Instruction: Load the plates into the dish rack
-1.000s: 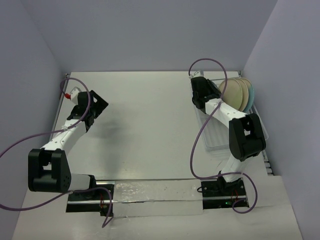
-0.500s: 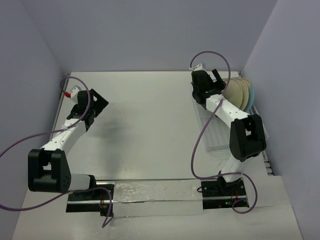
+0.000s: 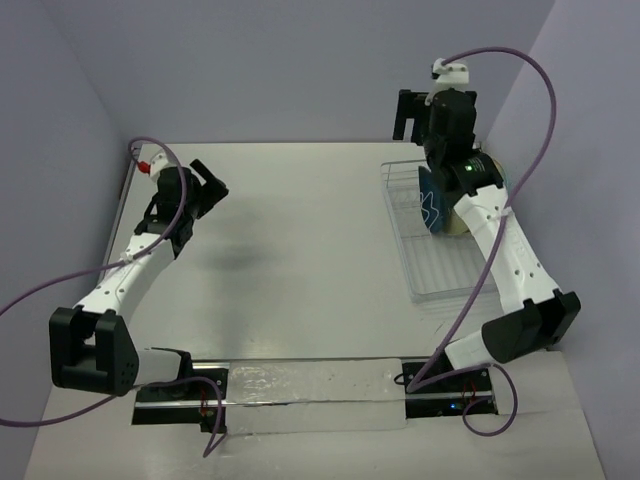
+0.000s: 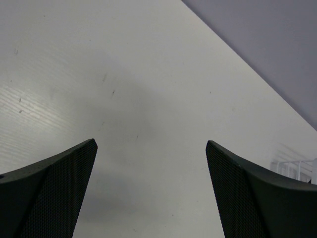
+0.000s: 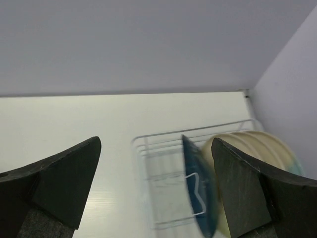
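Note:
The dish rack (image 3: 440, 262) of thin white wire stands at the right of the table. A dark teal leaf-shaped dish (image 3: 432, 200) stands upright in it. Behind it lean the cream plates (image 3: 462, 222), mostly hidden by my right arm. In the right wrist view the teal dish (image 5: 200, 193) sits in front of the cream plates (image 5: 257, 148), within the rack (image 5: 163, 148). My right gripper (image 3: 412, 115) hangs open, high above the rack's far end, holding nothing. My left gripper (image 3: 213, 186) is open over bare table at the far left, nothing between its fingers (image 4: 59, 183).
Purple-grey walls close the table in at the back and on both sides; the right wall is close behind the rack. A corner of the rack (image 4: 297, 166) shows at the right edge of the left wrist view. Purple cables loop off both arms.
My right gripper has opened and risen up and back from the rack; the teal dish now stands free in the rack. The left gripper has turned and shifted slightly right.

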Tool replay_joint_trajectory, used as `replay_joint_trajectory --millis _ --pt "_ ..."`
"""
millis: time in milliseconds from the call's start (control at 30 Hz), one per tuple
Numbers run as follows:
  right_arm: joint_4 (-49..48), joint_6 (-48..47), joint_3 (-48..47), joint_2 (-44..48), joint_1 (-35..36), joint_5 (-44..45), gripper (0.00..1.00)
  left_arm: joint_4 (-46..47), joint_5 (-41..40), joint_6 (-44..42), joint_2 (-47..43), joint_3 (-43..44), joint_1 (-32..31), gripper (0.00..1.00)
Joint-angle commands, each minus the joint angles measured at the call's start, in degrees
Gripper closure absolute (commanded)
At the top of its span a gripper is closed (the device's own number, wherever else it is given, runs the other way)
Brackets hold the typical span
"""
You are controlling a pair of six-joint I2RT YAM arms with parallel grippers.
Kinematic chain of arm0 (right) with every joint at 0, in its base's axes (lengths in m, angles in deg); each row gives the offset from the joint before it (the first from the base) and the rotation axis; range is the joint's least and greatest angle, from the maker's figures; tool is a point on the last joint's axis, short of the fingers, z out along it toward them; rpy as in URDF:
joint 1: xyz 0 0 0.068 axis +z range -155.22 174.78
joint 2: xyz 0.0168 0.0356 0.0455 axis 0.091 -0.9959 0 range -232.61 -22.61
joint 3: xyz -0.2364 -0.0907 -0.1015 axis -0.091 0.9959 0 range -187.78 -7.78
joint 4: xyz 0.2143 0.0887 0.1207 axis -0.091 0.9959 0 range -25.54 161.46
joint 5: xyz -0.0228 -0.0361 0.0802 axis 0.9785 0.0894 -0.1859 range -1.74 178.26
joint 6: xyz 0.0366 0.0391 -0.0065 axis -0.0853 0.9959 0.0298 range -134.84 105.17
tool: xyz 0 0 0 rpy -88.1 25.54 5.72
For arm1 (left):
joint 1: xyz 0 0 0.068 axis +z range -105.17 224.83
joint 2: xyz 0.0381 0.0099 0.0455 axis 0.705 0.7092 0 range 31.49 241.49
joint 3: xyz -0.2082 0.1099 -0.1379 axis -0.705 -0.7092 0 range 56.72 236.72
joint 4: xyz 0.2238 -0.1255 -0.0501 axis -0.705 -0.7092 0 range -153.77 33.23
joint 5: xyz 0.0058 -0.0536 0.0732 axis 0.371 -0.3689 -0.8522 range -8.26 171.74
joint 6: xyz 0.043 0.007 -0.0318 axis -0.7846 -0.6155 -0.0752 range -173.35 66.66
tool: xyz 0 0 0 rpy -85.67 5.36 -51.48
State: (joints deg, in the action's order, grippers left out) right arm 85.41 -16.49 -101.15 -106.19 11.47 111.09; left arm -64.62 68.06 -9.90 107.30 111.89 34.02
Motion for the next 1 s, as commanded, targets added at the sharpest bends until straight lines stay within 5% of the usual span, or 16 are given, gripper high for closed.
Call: replay_joint_trajectory --millis 0,500,967 --pt "4.18 16.76 2.21 4.2 -0.7 -6.92 0.0 3.1 -0.82 -2.45 -4.82 0.03 -0.44 0.01" --pt "-5.53 32.75 46.22 28.86 -0.61 -12.49 0.0 6.97 1.24 -3.15 -12.72 -6.94 -0.49 0.01" --pt "-7.59 34.17 50.66 34.14 -0.52 -6.48 0.0 6.58 -2.14 -3.01 -15.96 -8.77 -0.43 0.01"
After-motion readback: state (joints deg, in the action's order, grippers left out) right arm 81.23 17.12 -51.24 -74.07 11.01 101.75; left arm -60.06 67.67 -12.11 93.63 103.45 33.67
